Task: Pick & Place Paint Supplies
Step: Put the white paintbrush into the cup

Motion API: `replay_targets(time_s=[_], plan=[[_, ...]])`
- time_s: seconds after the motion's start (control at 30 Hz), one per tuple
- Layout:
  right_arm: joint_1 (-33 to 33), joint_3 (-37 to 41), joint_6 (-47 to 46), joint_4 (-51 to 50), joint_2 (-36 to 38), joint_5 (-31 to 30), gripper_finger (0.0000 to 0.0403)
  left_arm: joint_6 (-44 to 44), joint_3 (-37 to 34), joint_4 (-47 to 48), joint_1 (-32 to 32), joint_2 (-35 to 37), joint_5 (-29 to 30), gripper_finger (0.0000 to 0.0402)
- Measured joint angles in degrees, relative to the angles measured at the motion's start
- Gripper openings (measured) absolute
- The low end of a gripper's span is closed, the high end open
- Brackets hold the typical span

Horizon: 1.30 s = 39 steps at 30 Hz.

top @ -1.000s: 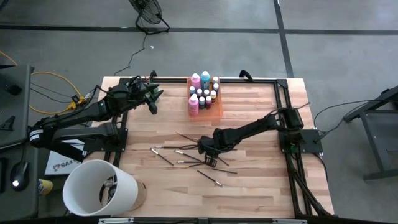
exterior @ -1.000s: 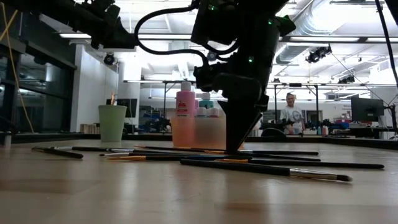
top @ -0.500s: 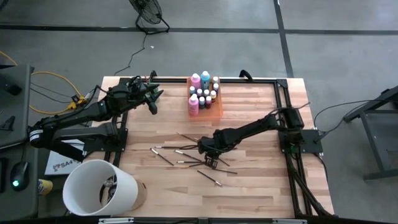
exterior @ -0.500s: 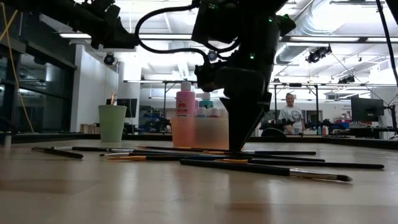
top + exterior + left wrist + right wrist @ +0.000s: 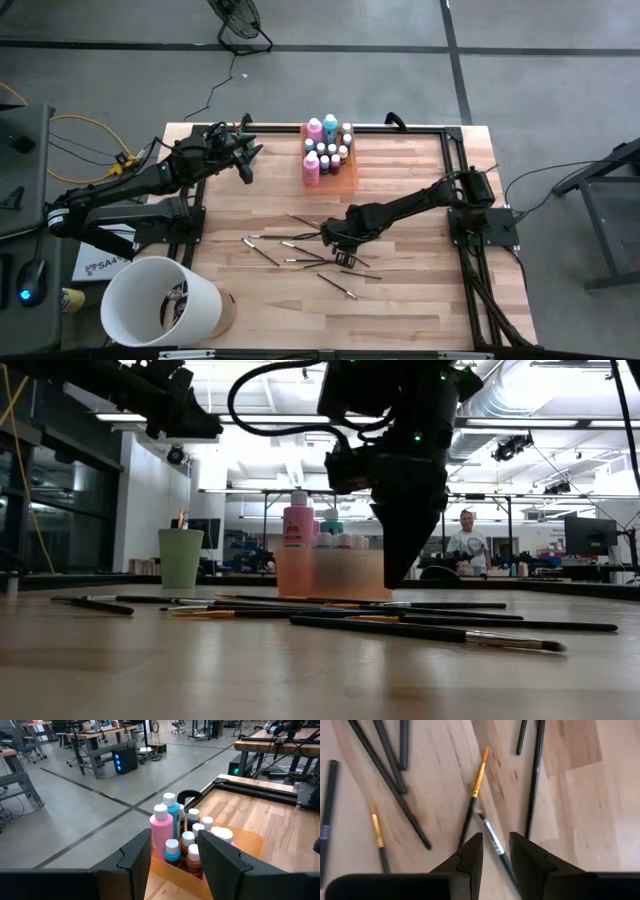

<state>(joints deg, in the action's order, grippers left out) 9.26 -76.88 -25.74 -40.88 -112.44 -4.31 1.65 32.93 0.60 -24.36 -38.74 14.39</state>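
The right pincer point(image 5: 338, 243) hangs above the scattered brushes point(image 5: 300, 250) on the tabletop point(image 5: 400, 290). Its fingers point(image 5: 470, 855) stand slightly apart with nothing between them. One silver-ferruled brush point(image 5: 490, 836) lies on the wood right under the gap (its dark handle runs out of sight beneath a finger). The left pincer point(image 5: 245, 160) waits beside the orange tray, fingers point(image 5: 140, 855) apart and empty, facing the pink and teal bottles point(image 5: 165, 827) and small pale-capped bottles point(image 5: 192, 850) standing in that tray. No label can be read
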Motion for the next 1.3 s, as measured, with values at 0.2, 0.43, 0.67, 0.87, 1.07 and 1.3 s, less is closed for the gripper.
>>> replay_targets(time_s=[0.2, 0.43, 0.67, 0.87, 1.07, 1.3], plan=[[0.8, 0.07, 3.33, 0.27, -1.45, -0.34, 0.0089, 0.03, 0.0, 0.0, 0.0, 0.0, 0.0, 0.0157], [2.09, 0.0, 8.29, 0.75, -1.36, -2.33, 0.0089, 0.11, 0.0, 0.02, -0.02, 0.0, 0.0, 0.0157], [1.88, 0.0, 14.49, 0.91, -1.36, -3.29, 0.0089, 0.11, 0.0, 0.02, -0.02, 0.0, 0.0, 0.0157], [1.84, 0.0, 18.59, 4.34, -1.36, -3.29, 0.0089, 0.13, 0.0, 0.04, -0.02, 0.0, 0.0, 0.0157], [1.82, -0.01, 21.45, 5.18, -2.32, -3.45, 0.0089, 0.2, 0.0, 0.04, -0.01, 0.0, 0.0, 0.0157], [1.57, -0.07, 22.58, 4.96, -3.0, -3.36, 0.0089, 0.22, 0.0, 0.13, -0.02, 0.0, 0.0, 0.0157]])
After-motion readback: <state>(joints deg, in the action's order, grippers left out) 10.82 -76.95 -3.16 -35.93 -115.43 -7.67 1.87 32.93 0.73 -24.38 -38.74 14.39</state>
